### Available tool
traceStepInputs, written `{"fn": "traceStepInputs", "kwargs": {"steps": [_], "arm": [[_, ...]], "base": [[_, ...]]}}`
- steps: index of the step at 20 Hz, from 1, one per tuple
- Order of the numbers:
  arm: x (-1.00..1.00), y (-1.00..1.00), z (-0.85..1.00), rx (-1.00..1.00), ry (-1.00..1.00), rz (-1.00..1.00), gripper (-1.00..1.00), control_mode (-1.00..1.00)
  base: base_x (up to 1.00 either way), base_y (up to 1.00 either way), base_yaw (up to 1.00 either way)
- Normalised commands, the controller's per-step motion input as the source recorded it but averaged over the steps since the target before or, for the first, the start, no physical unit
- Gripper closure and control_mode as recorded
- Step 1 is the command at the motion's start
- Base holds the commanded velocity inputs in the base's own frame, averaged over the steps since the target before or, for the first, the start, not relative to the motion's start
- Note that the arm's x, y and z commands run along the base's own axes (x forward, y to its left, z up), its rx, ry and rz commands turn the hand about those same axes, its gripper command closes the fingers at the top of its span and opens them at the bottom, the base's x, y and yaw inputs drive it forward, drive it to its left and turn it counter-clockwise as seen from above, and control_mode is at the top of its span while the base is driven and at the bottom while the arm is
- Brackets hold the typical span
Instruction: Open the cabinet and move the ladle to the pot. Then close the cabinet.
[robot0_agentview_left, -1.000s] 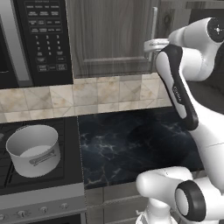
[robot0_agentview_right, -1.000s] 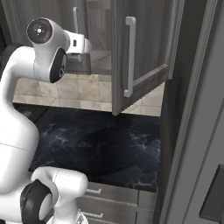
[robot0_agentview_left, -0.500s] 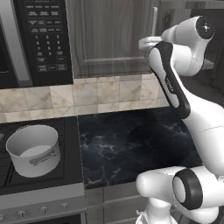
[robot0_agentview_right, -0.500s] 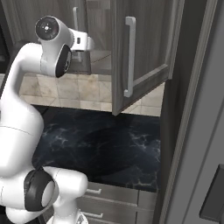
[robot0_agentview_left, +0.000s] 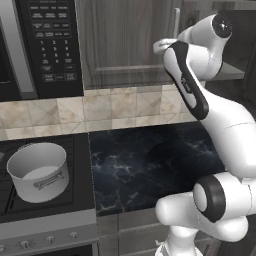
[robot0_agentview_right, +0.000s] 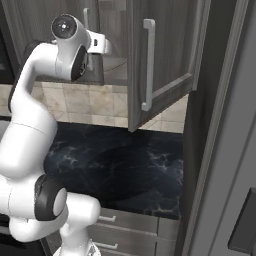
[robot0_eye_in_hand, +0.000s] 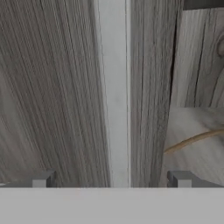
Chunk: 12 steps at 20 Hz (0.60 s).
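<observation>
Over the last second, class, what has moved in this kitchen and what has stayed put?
The arm has moved forward and up toward the cabinet, bringing its fingers up to the closed left door's handle. Nothing was grasped. The right door stays open, and the pot sits unmoved on the stove.

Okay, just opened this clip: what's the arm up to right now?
The Franka arm is reaching up to the wall cabinet. The right-hand door already hangs open. The gripper faces the left door's silver bar handle, fingers spread either side of it and not closed on it. Past that door's edge, a thin brownish ladle handle shows on the shelf inside. The pot waits on the stove, with no ladle in it.
</observation>
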Motion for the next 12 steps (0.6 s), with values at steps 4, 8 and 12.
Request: {"fn": "traceStepInputs", "kwargs": {"steps": [4,8,12], "arm": [[0.39,0.0,-0.05,0.0,0.02,0.01,-1.0,-1.0],[0.34,0.0,-0.08,0.0,0.0,0.01,-1.0,-1.0],[0.27,0.0,-0.19,0.0,0.0,0.0,1.0,-1.0]], "base": [[0.0,0.0,0.0],[0.0,0.0,0.0],[0.0,0.0,0.0]]}}
